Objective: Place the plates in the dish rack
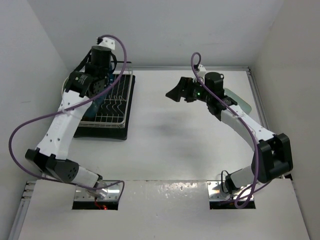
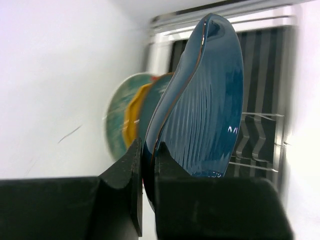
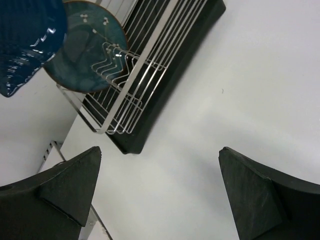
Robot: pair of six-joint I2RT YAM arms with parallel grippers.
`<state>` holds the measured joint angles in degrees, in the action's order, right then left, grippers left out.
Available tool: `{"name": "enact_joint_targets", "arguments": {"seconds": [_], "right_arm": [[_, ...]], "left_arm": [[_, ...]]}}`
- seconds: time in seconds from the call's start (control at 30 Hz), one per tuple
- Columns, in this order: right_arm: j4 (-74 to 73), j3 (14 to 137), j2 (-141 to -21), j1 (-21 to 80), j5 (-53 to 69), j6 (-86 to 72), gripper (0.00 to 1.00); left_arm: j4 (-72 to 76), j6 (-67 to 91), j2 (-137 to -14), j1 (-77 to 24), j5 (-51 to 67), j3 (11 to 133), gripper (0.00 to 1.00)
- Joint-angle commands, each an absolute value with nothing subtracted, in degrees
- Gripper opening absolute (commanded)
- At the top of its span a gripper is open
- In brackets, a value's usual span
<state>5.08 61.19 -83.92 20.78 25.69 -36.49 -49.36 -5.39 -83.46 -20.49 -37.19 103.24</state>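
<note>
Over dish rack (image 1: 119, 102) | left hand (image 2: 147, 152) pinches ribbed dark-blue leaf plate (image 2: 205, 105) | right hand (image 3: 159, 155) spread

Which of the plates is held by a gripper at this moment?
The dark blue leaf-shaped plate: the left gripper pinches its lower edge. The teal round plate stands in the dish rack, and no gripper touches it.
</note>
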Motion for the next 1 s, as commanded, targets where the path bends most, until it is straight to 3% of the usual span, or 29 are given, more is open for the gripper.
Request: {"name": "enact_joint_targets", "arguments": {"seconds": [0.0, 0.4, 0.97], "right_arm": [[5.8, 60.5, -81.7, 20.7, 23.5, -37.4, 1.0], [5.0, 58.3, -80.7, 19.6, 23.5, -37.4, 1.0], [4.3, 58.5, -81.1, 17.7, 25.6, -38.1, 1.0]], "left_arm": [[-40.2, -3.1, -81.0, -19.8, -50.1, 98.4, 0.0], [-24.3, -5.3, -81.1, -13.1, -49.7, 83.5, 0.0], [-14.8, -9.8, -84.7, -10.8, -48.7, 75.2, 0.0]]}}
